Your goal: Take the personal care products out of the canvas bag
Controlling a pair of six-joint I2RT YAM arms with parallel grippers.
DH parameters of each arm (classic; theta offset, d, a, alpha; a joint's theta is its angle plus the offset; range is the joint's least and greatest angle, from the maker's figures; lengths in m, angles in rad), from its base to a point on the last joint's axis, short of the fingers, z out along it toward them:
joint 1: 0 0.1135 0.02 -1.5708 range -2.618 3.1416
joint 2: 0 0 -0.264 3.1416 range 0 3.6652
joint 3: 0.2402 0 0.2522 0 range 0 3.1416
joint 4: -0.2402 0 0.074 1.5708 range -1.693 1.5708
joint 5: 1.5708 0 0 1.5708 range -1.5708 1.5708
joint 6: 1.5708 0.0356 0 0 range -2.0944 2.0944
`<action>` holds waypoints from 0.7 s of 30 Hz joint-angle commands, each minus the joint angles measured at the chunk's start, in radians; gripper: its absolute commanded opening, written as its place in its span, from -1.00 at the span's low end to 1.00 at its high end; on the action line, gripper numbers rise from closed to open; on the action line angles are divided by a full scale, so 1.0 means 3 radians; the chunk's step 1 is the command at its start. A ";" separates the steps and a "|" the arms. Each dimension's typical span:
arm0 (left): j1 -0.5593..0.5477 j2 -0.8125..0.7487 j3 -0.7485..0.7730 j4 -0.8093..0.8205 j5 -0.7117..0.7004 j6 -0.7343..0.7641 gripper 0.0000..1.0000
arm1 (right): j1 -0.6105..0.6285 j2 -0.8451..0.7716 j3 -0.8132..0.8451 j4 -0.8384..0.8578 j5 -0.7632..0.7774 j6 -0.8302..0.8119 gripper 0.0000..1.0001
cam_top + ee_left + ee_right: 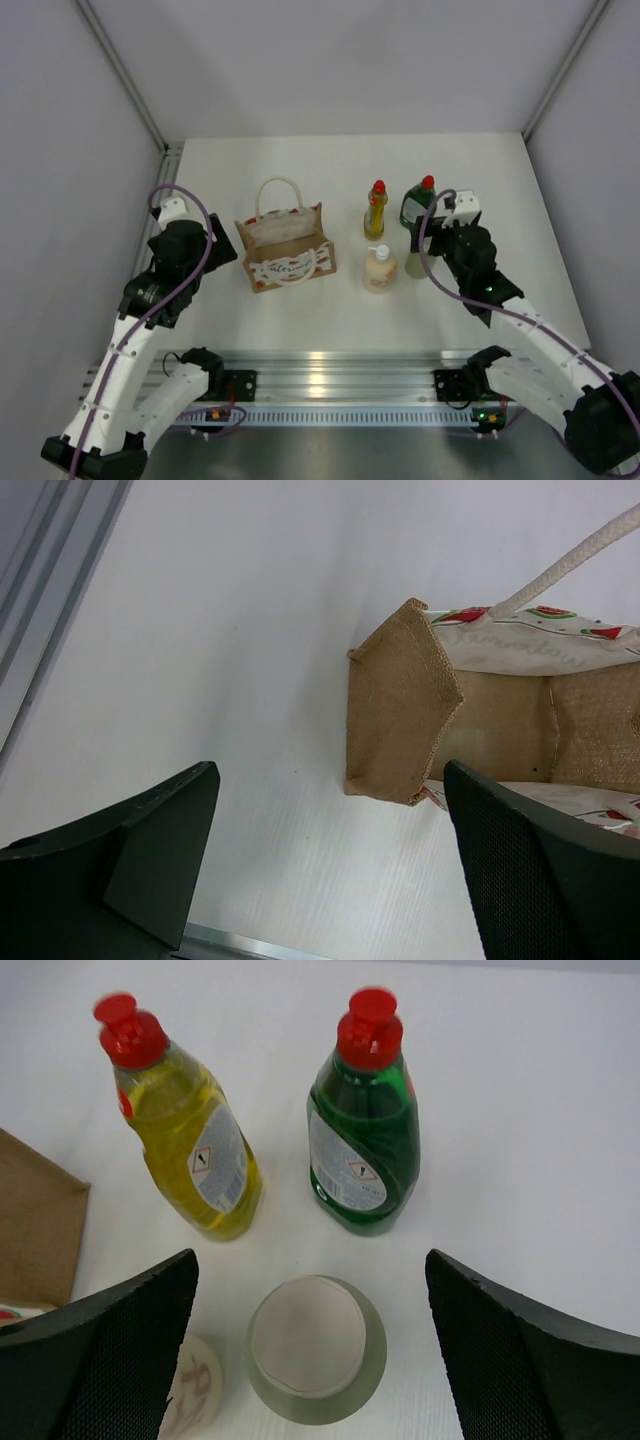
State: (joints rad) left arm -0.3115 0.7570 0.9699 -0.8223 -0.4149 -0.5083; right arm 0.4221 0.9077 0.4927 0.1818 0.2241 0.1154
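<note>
While the left hand [330, 770] and right hand [310, 1258] are spread wide and empty, the pale cylinder [315, 1348] below the right one is judged light, rigid and slick, best gripped mid-body

looking down on the canvas bag [405, 705] at right, with open mouth and cream handle [570, 565]; left gripper [330, 780] spread wide over white table [200, 630].

One canvas bag [285, 250] stands left of centre. Four others stand to its right: one yellow bottle [375, 212], one green bottle [417, 204], one cream pump bottle [379, 270] nearer, and one pale olive-grey cylinder [316, 1348], barely visible from overhead and probably a bottle too.
</note>
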 commanded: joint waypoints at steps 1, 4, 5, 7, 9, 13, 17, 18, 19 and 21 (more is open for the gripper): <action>-0.0010 -0.0043 0.0019 0.0102 -0.0141 0.0028 0.96 | -0.0021 -0.0254 0.0464 -0.0497 0.0096 -0.0001 0.83; -0.0010 -0.0054 0.0039 0.0097 -0.0172 0.0033 0.96 | -0.0021 -0.0367 0.0786 -0.1114 0.0147 0.0014 0.99; -0.0010 -0.0059 0.0065 0.0092 -0.0177 0.0038 0.96 | -0.0021 -0.0412 0.0933 -0.1380 0.0203 0.0014 0.99; -0.0010 -0.0064 0.0106 0.0087 -0.0192 0.0043 0.96 | -0.0021 -0.0459 0.1067 -0.1636 0.0275 0.0019 0.99; -0.0010 -0.0069 0.0167 0.0067 -0.0207 0.0063 0.96 | -0.0021 -0.0525 0.1246 -0.1868 0.0347 0.0024 0.99; -0.0010 -0.0110 0.0361 0.0026 -0.0263 0.0145 0.96 | -0.0021 -0.0633 0.1456 -0.2354 0.0536 0.0081 0.99; -0.0005 -0.0181 0.0540 -0.0051 -0.0315 0.0227 0.96 | -0.0016 -0.0714 0.1630 -0.2864 0.0751 0.0172 0.99; -0.0010 -0.0197 0.0576 -0.0102 -0.0325 0.0237 0.96 | -0.0016 -0.0740 0.1645 -0.2927 0.0807 0.0173 0.99; -0.0010 -0.0222 0.0607 -0.0132 -0.0335 0.0247 0.96 | -0.0016 -0.0760 0.1661 -0.2993 0.0904 0.0178 0.99; -0.0010 -0.0233 0.0719 -0.0219 -0.0371 0.0237 0.96 | -0.0021 -0.0852 0.1707 -0.3147 0.0986 0.0183 0.99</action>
State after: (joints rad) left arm -0.3115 0.7044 1.1252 -0.8516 -0.4904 -0.4614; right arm 0.4221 0.6895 0.9466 -0.6147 0.4294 0.1505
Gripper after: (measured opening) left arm 0.980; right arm 0.993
